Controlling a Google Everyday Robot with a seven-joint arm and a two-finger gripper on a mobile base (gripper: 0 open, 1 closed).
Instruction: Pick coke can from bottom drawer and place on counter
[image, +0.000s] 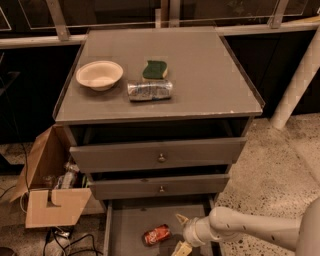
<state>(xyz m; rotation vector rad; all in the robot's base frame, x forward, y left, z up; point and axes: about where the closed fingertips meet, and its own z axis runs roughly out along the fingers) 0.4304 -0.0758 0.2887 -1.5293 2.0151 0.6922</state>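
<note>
The coke can (157, 234) lies on its side on the grey floor of the pulled-out bottom drawer (130, 222), red with a white logo. My gripper (179, 234) reaches into the drawer from the right on a white arm. It is open, with one fingertip above and one below the can's right end. The tips sit just right of the can and hold nothing. Above, the counter (210, 75) is the flat grey top of the cabinet.
On the counter stand a cream bowl (99, 74), a green sponge (154, 69) and a crinkled silver can (149, 90) lying on its side. Two knobbed drawers (161, 158) stand partly open above the bottom one. An open cardboard box (55, 205) and cables sit on the floor at left.
</note>
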